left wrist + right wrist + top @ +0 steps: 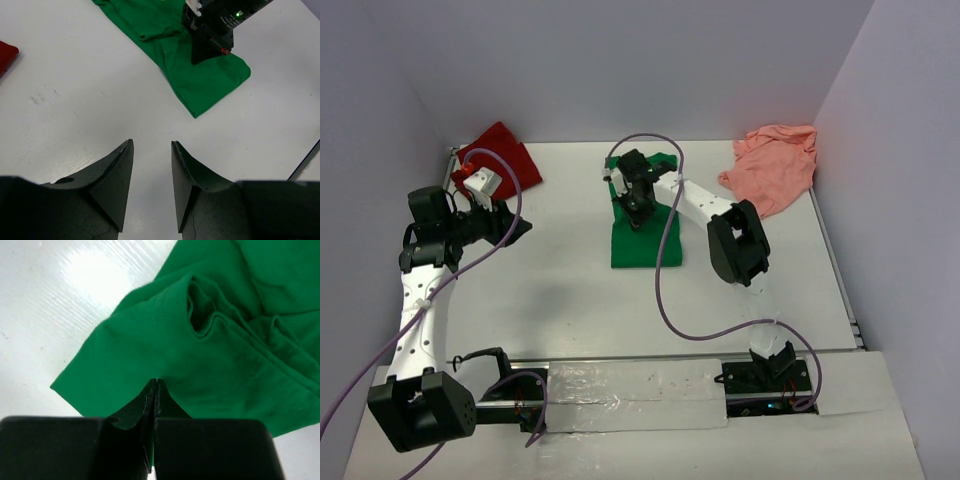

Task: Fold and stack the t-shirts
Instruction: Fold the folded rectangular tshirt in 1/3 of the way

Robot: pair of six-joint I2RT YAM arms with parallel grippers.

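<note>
A bright green t-shirt [645, 240] lies partly folded at the table's middle, also seen in the left wrist view [200, 85] and in the right wrist view [145, 350]. My right gripper [638, 215] is shut, and its tips [156, 381] point down onto the green cloth with no cloth seen between them. A dark red t-shirt [505, 155] lies bunched at the back left, its edge showing in the left wrist view [5, 55]. A salmon pink t-shirt [775, 165] lies crumpled at the back right. My left gripper [520, 228] hangs open and empty [152, 142] over bare table, left of the green shirt.
Grey walls close in the table on the left, back and right. A purple cable [665, 290] loops from the right arm over the table's middle. A shiny strip [630, 392] runs along the near edge between the arm bases. A rail [840, 290] borders the right side.
</note>
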